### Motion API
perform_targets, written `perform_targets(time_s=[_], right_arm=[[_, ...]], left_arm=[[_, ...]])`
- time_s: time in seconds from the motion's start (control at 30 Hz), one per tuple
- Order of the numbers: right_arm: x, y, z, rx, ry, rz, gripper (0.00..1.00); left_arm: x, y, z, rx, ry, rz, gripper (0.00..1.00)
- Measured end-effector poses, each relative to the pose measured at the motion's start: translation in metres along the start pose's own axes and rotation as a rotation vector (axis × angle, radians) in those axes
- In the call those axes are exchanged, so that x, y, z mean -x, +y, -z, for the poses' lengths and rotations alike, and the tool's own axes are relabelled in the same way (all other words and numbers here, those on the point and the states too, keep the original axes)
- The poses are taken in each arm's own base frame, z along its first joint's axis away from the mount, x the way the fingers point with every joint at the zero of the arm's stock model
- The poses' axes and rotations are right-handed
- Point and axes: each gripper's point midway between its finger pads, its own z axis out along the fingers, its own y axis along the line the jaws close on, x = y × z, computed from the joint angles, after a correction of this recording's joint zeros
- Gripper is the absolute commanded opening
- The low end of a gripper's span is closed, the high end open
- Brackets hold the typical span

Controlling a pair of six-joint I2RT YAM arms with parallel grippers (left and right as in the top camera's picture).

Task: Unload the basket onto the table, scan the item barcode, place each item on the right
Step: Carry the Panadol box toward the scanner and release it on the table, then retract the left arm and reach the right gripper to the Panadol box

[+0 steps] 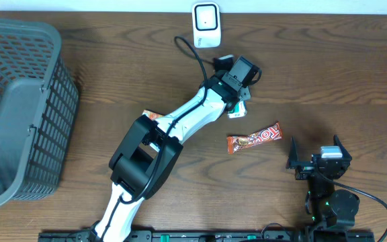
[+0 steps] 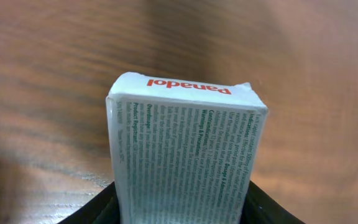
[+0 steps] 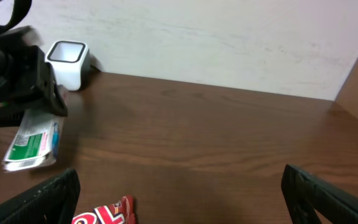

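right gripper (image 1: 314,151): waiting at the near right of the table, jaws standing wide apart and holding nothing.
chocolate bar (image 1: 254,138): lying flat just beyond it in a red-orange wrapper, its long axis running left to right and its right end tipping slightly toward the far side.
left arm (image 1: 187,117): stretching diagonally from the near edge toward the far middle.
left gripper (image 1: 237,91): pressing its fingers (image 2: 101,210) against both sides of the Panadol box (image 2: 185,155) and gripping it by one end.
Panadol box, position: hanging over the wood, beyond the chocolate bar.
Panadol box, heading: its long axis is running straight out from the fingers and slanting down toward the table, with the red-lettered end face leading and the fine-print panel facing the wrist camera.
scanner (image 1: 206,25): standing white at the far edge against the wall, well past the box and a little to its left.
basket (image 1: 66,101): sitting grey at the far left.
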Motion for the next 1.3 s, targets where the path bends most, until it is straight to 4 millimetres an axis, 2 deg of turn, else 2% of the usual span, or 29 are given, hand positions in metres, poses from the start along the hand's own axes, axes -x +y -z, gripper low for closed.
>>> perform_targets(time_s=[0.07, 0.1, 0.13, 0.17, 0.2, 0.37, 0.43, 0.53, 0.6, 0.63, 0.7, 0.8, 0.87, 0.9, 0.93, 0.97, 1.0, 1.1, 1.13, 1.3], right_arm=[[0.000, 0.000, 0.000, 0.000, 0.000, 0.000, 0.99], [0.000, 0.000, 0.000, 0.000, 0.000, 0.000, 0.99], [0.000, 0.000, 0.000, 0.000, 0.000, 0.000, 0.99], [0.000, 0.000, 0.000, 0.000, 0.000, 0.000, 0.99], [0.000, 0.000, 0.000, 0.000, 0.000, 0.000, 0.99], [0.000, 0.000, 0.000, 0.000, 0.000, 0.000, 0.99], [0.000, 0.000, 0.000, 0.000, -0.001, 0.000, 0.99], [0.000, 0.000, 0.000, 0.000, 0.000, 0.000, 0.99], [0.000, 0.000, 0.000, 0.000, 0.000, 0.000, 0.99], [0.000, 0.000, 0.000, 0.000, 0.000, 0.000, 0.99], [0.000, 0.000, 0.000, 0.000, 0.000, 0.000, 0.99], [0.000, 0.000, 0.000, 0.000, 0.000, 0.000, 0.99], [0.000, 0.000, 0.000, 0.000, 0.000, 0.000, 0.99], [0.000, 0.000, 0.000, 0.000, 0.000, 0.000, 0.99], [0.000, 0.000, 0.000, 0.000, 0.000, 0.000, 0.99], [0.000, 0.000, 0.000, 0.000, 0.000, 0.000, 0.99], [0.000, 0.000, 0.000, 0.000, -0.001, 0.000, 0.99], [0.000, 0.000, 0.000, 0.000, 0.000, 0.000, 0.99], [0.000, 0.000, 0.000, 0.000, 0.000, 0.000, 0.99], [0.009, -0.004, 0.000, -0.025, -0.036, 0.035, 0.99]], left_arm=[[0.002, 0.006, -0.001, 0.025, -0.017, 0.183, 0.50], [0.001, 0.010, -0.001, 0.042, -0.020, 0.280, 0.54], [0.001, 0.012, 0.000, 0.053, -0.022, 0.345, 0.70], [0.000, 0.014, -0.001, 0.060, -0.026, 0.446, 0.91], [0.000, 0.014, -0.001, 0.060, -0.027, 0.500, 0.95], [-0.004, 0.014, -0.001, 0.059, -0.008, 0.620, 0.96], [-0.001, 0.007, -0.001, 0.031, -0.008, 0.629, 0.96], [0.019, -0.024, 0.003, -0.112, -0.047, 0.543, 0.96], [0.036, -0.047, 0.014, -0.216, -0.092, 0.426, 0.96], [0.046, -0.059, 0.029, -0.260, -0.122, 0.340, 0.97], [0.059, -0.070, 0.056, -0.297, -0.161, 0.224, 0.97], [0.083, -0.084, 0.113, -0.349, -0.239, 0.066, 0.97], [0.104, -0.087, 0.176, -0.382, -0.310, -0.048, 0.97], [0.110, -0.084, 0.196, -0.381, -0.327, -0.086, 0.97], [0.114, -0.076, 0.217, -0.366, -0.341, -0.134, 0.97], [0.124, -0.065, 0.250, -0.354, -0.382, -0.173, 0.97], [0.133, -0.052, 0.274, -0.321, -0.424, -0.205, 0.97], [0.154, -0.006, 0.320, -0.181, -0.527, -0.257, 0.97], [0.163, 0.016, 0.339, -0.111, -0.569, -0.266, 0.97], [0.210, 0.098, 0.428, 0.048, -0.802, -0.158, 0.97]])
